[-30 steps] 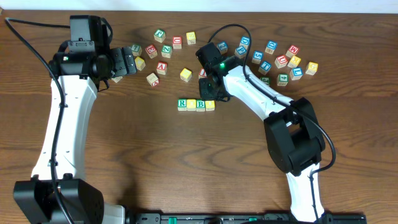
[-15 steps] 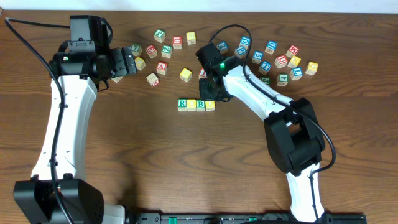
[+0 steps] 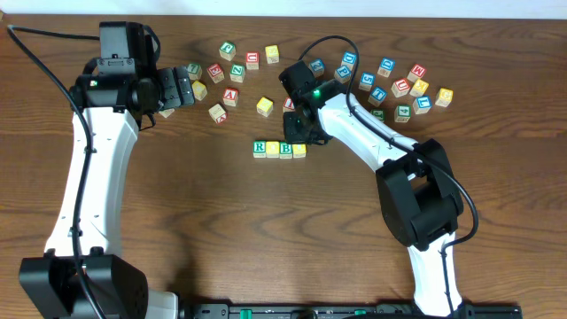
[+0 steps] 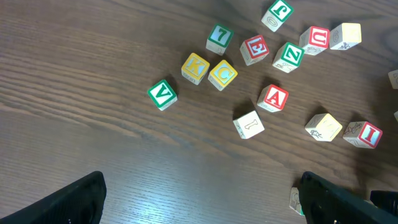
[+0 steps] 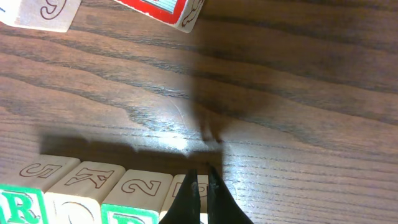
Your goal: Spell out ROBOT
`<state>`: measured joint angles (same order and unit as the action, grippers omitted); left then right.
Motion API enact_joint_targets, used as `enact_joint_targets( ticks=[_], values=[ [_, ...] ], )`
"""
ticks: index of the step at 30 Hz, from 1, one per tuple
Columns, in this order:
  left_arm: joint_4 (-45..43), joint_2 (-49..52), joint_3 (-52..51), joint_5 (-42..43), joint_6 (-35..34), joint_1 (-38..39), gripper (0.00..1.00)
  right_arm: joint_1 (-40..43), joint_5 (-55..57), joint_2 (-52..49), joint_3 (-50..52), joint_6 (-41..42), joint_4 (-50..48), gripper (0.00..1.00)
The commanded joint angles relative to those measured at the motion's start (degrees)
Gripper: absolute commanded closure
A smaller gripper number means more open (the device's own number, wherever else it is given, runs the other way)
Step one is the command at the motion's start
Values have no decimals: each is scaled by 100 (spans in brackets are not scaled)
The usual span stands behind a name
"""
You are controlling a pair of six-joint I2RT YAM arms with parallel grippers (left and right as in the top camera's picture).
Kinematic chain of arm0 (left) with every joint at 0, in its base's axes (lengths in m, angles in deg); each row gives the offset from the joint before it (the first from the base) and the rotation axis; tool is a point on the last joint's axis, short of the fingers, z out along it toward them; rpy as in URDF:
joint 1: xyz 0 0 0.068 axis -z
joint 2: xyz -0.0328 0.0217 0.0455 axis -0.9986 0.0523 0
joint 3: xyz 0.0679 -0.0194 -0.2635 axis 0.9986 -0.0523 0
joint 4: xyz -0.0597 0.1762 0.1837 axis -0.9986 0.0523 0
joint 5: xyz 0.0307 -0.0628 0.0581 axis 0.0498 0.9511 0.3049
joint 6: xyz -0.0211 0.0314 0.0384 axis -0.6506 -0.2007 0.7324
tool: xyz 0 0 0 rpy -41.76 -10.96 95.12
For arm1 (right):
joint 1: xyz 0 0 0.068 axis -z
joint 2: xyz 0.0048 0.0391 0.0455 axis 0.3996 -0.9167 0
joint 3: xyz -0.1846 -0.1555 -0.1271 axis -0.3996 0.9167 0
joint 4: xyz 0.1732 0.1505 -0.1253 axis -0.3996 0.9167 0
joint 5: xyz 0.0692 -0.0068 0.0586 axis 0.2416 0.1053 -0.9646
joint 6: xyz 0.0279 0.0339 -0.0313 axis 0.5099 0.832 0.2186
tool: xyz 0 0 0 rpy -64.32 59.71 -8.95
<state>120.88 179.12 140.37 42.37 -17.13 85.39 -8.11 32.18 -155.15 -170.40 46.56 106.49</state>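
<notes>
A row of cubes lies mid-table: a green R cube [image 3: 260, 148], a yellow-faced cube [image 3: 273, 149], a green B cube [image 3: 285, 150] and a second yellow-faced cube [image 3: 299, 150]. My right gripper [image 3: 300, 138] is shut and empty, just behind that last cube. In the right wrist view its tips [image 5: 202, 186] overlap the end cube [image 5: 179, 194], beside the B cube [image 5: 134, 200] and the R cube [image 5: 22, 208]. I cannot pick out the T among the blue-lettered cubes [image 3: 379, 93] at the right. My left gripper [image 3: 189, 89] hangs open over the left cluster, its fingers [image 4: 74, 202] wide apart over bare wood.
Loose cubes lie scattered along the back of the table [image 3: 221, 230]. The left wrist view shows a V [image 4: 162, 94], K [image 4: 194, 67], A [image 4: 273, 98] and red E [image 4: 255, 48]. A red-faced cube [image 5: 165, 9] lies just behind the row.
</notes>
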Motion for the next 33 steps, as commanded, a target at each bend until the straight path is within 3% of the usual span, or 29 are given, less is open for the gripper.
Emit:
enact_joint_targets(
  ticks=[1, 19, 33],
  values=[
    [13, -39, 131, -33, 33, -9, 3, 33, -153, -39, 42, 120, -2, 99],
    [13, -39, 131, -33, 31, -9, 3, 258, -221, -39, -74, 120, 15, 97],
    [13, -39, 131, -33, 33, -9, 3, 466, -376, -2, -199, 118, 1137, 98]
  ],
)
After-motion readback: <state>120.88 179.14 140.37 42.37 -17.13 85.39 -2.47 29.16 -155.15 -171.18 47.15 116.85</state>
